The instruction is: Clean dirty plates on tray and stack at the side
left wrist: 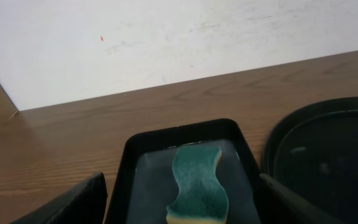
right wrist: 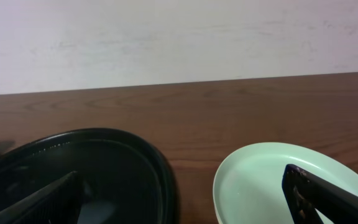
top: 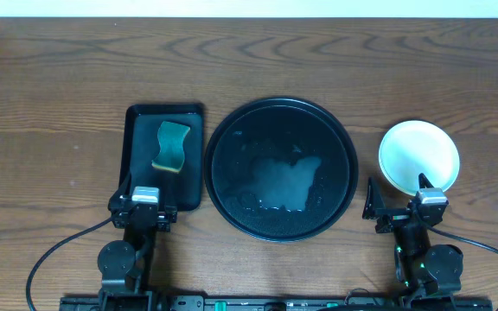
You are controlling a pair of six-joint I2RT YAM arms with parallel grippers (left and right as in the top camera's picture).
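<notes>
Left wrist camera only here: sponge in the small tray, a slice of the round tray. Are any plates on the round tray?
Observer: None; the round tray holds only a wet patch.
Operator: Where are the plates?
Observer: The plates sit on the table right of it, mint on top; the count is hidden.
Operator: And the right gripper?
Observer: The right gripper is open, empty, at the plates' near edge.

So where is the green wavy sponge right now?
Overhead, the green wavy sponge lies in the small black rectangular tray, left of the large round black tray.
</notes>
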